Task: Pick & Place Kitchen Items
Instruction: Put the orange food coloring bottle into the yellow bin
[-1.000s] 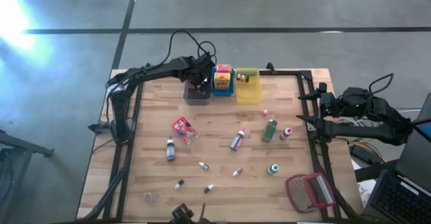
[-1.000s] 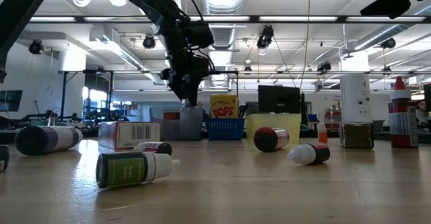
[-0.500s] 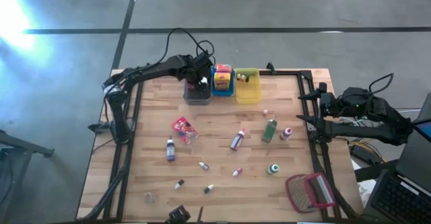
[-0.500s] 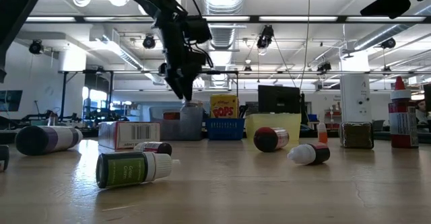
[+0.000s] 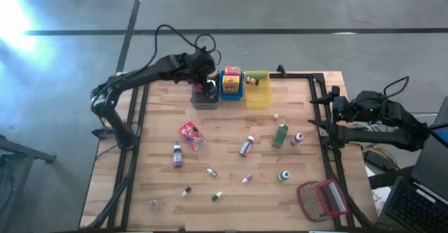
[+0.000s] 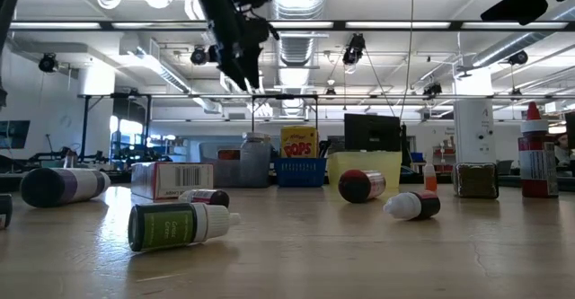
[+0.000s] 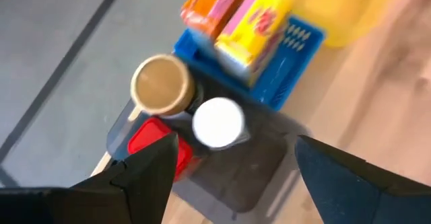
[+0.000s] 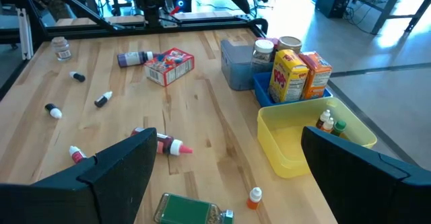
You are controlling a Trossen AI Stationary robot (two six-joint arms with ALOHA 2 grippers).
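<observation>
Our left gripper (image 7: 229, 177) hangs above the grey bin (image 5: 204, 97) at the far edge of the surface (image 5: 231, 128), jaws apart and holding nothing. In that bin stand small jars: a gold-lidded jar (image 7: 161, 85), a white-lidded jar (image 7: 217, 122) touching it, and a red-capped item (image 7: 149, 138) partly hidden by our finger. Just beside the grey bin sits the blue bin (image 5: 232, 87) with the yellow and orange boxes (image 7: 252, 19), then the yellow bin (image 5: 257, 89).

We judge that a drop into the grey bin is done and the next pick is ours to choose. Many items lie on the surface nearer us than the grey bin: the red packet (image 5: 190, 134), the purple bottle (image 5: 177, 155), the green bottle (image 5: 280, 135).

To do it well, we should lift clear of the jar lids before swinging out, since a low sweep could topple them. We then come down square over one item, jaws spread across its narrow side.

Our right gripper (image 8: 222, 183) waits above the surface's right part, far from the grey bin, jaws apart and empty.
</observation>
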